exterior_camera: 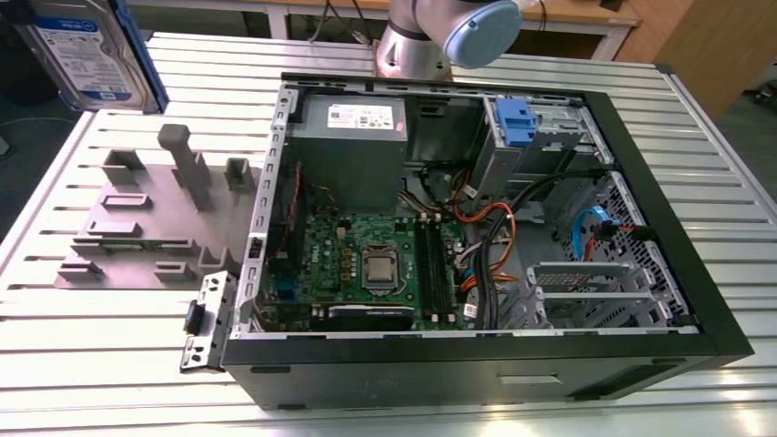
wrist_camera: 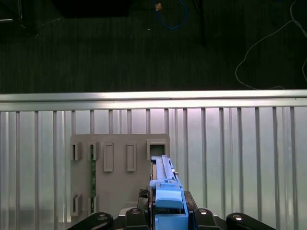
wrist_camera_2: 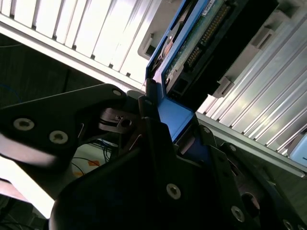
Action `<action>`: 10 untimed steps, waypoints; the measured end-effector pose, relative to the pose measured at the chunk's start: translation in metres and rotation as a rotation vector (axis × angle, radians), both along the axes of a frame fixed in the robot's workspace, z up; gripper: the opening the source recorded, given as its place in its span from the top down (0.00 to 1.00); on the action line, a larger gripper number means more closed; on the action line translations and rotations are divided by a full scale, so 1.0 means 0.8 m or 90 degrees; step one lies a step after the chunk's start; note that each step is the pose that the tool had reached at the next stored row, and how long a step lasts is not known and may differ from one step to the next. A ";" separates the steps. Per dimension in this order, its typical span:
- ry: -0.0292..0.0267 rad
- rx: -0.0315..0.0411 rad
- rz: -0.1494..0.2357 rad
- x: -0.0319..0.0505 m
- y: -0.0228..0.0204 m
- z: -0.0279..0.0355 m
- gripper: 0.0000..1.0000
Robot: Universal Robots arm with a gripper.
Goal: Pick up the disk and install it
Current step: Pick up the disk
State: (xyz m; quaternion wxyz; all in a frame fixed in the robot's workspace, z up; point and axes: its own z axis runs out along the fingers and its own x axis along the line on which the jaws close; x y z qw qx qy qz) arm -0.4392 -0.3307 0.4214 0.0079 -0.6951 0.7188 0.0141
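The disk [exterior_camera: 87, 56], a silver drive with a white-and-blue label in a blue carrier, hangs in the air at the exterior view's upper left, above the grey fixture plate [exterior_camera: 152, 223]. In the first wrist view I see the disk [wrist_camera: 164, 184] edge-on, with my gripper [wrist_camera: 168, 218] shut on the blue carrier's end. The second wrist view shows the disk [wrist_camera_2: 216, 38] from its connector side, and my gripper [wrist_camera_2: 173, 125] clamps the blue carrier there too. The open computer case [exterior_camera: 273, 182] lies toward the exterior view's right of the disk.
Inside the case are a grey power-supply box [exterior_camera: 352, 137], the motherboard [exterior_camera: 370, 264], loose cables [exterior_camera: 498, 228] and a drive bay with a lone blue bracket [exterior_camera: 515, 123]. The fixture plate [wrist_camera: 115, 177] carries upright grey posts. The slatted table's edge [wrist_camera: 153, 98] lies beyond the plate.
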 end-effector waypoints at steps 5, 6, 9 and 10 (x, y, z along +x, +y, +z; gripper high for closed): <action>0.0002 -0.0001 0.000 0.000 0.0000 0.0022 0.64; 0.0001 -0.0001 0.000 0.000 0.0000 0.0029 0.64; 0.0000 0.0000 0.000 0.000 0.0000 0.0047 0.64; -0.0001 0.0001 0.000 0.000 0.0000 0.0050 0.64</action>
